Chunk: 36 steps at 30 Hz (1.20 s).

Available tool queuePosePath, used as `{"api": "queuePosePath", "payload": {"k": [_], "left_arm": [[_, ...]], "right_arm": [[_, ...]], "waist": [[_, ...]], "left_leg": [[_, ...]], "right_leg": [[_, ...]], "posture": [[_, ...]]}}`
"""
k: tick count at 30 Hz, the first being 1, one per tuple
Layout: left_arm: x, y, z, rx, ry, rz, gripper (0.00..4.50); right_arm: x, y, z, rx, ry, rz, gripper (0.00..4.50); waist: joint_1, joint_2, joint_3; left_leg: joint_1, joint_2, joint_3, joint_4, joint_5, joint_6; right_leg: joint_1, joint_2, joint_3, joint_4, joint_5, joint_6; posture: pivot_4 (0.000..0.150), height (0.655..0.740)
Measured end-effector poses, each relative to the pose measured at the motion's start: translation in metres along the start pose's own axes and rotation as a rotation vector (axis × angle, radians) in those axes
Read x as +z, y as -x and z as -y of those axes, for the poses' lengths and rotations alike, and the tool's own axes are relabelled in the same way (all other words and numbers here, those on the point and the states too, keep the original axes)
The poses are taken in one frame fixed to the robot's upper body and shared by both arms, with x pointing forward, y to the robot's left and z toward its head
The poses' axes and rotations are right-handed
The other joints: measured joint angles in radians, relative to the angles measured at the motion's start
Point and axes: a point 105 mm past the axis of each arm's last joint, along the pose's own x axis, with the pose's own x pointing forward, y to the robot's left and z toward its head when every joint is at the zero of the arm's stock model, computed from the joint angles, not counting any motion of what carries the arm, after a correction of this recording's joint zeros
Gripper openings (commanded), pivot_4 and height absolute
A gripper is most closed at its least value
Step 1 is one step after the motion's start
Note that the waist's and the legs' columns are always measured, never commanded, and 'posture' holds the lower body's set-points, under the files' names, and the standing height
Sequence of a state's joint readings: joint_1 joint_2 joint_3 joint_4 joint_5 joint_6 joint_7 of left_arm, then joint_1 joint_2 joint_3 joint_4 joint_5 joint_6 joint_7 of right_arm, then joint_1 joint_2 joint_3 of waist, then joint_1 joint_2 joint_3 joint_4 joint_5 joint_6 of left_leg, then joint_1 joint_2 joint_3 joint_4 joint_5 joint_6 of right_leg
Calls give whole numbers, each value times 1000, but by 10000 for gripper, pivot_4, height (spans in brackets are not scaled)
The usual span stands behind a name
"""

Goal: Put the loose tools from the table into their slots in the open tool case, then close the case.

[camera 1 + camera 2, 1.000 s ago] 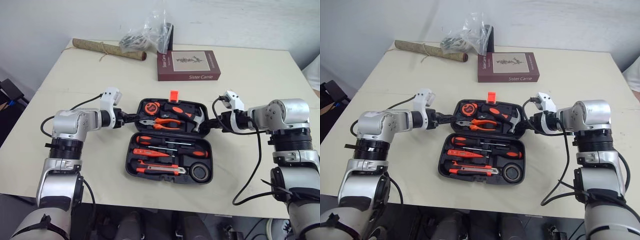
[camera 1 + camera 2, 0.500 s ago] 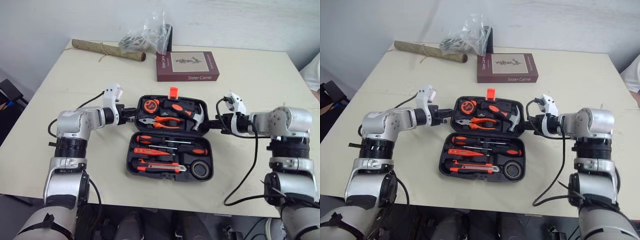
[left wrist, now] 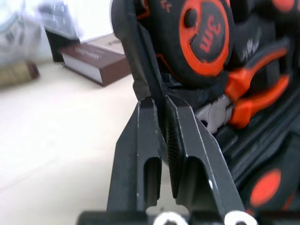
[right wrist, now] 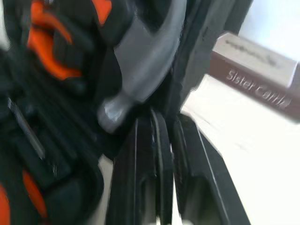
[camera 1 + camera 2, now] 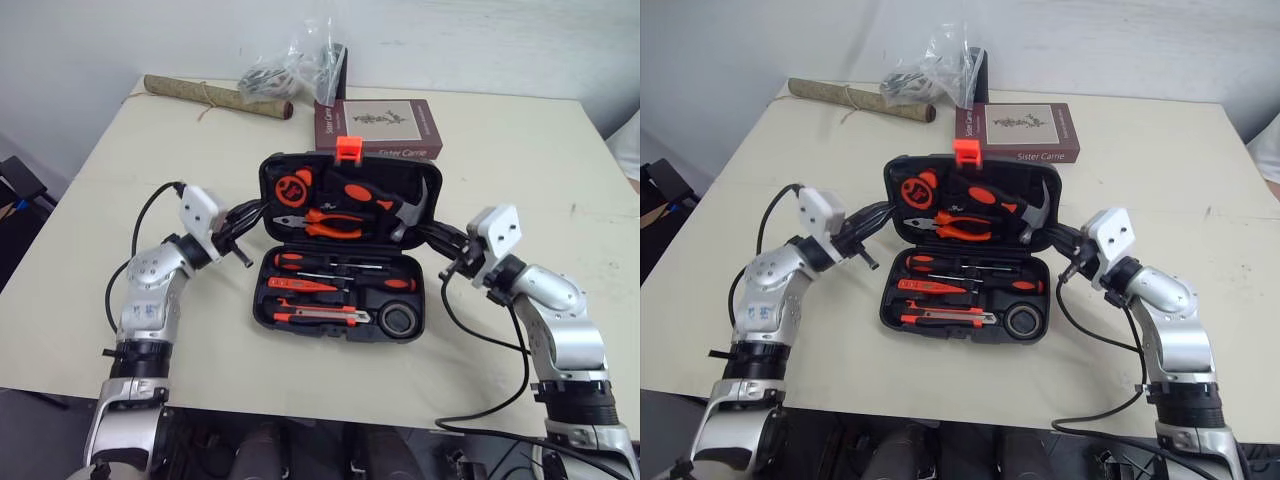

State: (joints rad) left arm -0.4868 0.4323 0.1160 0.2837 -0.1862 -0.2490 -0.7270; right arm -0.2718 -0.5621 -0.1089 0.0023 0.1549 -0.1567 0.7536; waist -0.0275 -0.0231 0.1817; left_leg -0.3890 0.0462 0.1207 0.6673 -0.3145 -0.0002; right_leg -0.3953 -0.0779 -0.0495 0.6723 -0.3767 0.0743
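Closing is seemingly the step going on: the left tool (image 3: 158, 101) and right tool (image 4: 164, 113), each clamped almost shut, are pinching opposite side rims of the raised lid (image 5: 385, 160) of the tool case (image 5: 259, 300) (slots looking full) lying on the bench (image 5: 500, 150), so lowering it evenly is coming next.

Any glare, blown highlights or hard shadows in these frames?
Eye views: even, soft light; the tool case throws only a thin shadow on the table. Left wrist view: the table washes out pale. Right wrist view: bright sheen on the hammer head, and the wall behind the book is near white.
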Motion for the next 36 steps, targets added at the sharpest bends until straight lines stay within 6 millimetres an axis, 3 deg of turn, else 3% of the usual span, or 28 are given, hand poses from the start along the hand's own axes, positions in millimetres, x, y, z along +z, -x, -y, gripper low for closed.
{"api": "queuePosePath", "payload": {"k": [2,5,10,12,13,15,17,19,23,25,26,29,32,36], "left_arm": [[-2,9,8,-28,-133,-8,782],[-8,21,15,-12,-219,-11,10428],[-26,59,30,-19,-219,-117,33387],[-33,98,30,50,-105,-210,33387],[-34,124,25,107,-27,-268,33387],[-32,158,11,167,42,-358,33387],[-23,169,-4,169,55,-385,30852],[-16,158,-11,150,58,-355,25174],[-1,83,-29,40,72,-212,8208],[-1,49,-29,-34,79,-196,101],[-2,39,-28,-55,85,-199,0],[-18,2,-21,-145,123,-244,0],[-30,-25,-13,-205,193,-290,0],[-47,-46,0,-275,202,-346,0]], "right_arm": [[-5,9,-11,35,143,25,0],[-17,21,-25,90,283,38,13494],[-37,41,-40,196,410,-6,38943],[-44,57,-39,223,426,-49,38943],[-48,69,-38,232,417,-86,38943],[-53,88,-31,215,342,-153,38943],[-52,102,-33,243,223,-197,36573],[-46,106,-43,284,117,-201,30911],[-26,108,-87,449,-205,-218,12608],[-15,103,-107,529,-292,-214,3041],[-12,102,-114,552,-320,-216,733],[-6,99,-132,624,-397,-251,733],[-7,94,-137,646,-414,-268,733],[-13,84,-139,642,-380,-278,733]], "waist": [[0,0,0],[-3,0,0],[-21,0,0],[-29,0,0],[-30,0,0],[-23,0,1],[0,2,1],[15,3,2],[48,2,0],[46,2,0],[41,2,0],[31,1,-1],[27,-1,1],[26,-3,1]], "left_leg": [[4,0,0,0,0,0],[8,0,0,0,0,1],[21,2,1,-7,0,0],[20,3,0,-9,-1,0],[20,3,-1,-9,-1,0],[20,3,-3,-8,-1,0],[23,2,-5,-6,-1,2],[30,1,-7,-6,-6,8],[31,1,-9,-6,-8,6],[31,1,-7,-6,-6,3],[30,1,-5,-5,-6,3],[24,1,-4,-2,-7,4],[17,1,-3,3,-7,5],[18,1,-2,5,-6,5]], "right_leg": [[4,0,0,-4,0,0],[7,-1,0,-4,0,0],[19,0,0,-9,0,0],[19,0,0,-10,0,0],[19,0,0,-11,0,0],[21,0,-1,-12,0,0],[26,-2,-2,-12,0,-1],[35,-3,-4,-14,0,-1],[40,-2,-4,-16,0,-1],[39,-1,-4,-17,0,-1],[37,-1,-4,-17,0,-1],[32,0,-4,-15,0,0],[26,0,-3,-14,1,1],[25,1,-2,-13,1,2]], "posture": [[1500,7400],[1500,7400],[1500,7400],[1500,7400],[1500,7400],[1500,7400],[1500,7400],[1500,7400],[1500,7400],[1500,7400],[1500,7400],[1500,7400],[1500,7400],[1500,7400]]}}
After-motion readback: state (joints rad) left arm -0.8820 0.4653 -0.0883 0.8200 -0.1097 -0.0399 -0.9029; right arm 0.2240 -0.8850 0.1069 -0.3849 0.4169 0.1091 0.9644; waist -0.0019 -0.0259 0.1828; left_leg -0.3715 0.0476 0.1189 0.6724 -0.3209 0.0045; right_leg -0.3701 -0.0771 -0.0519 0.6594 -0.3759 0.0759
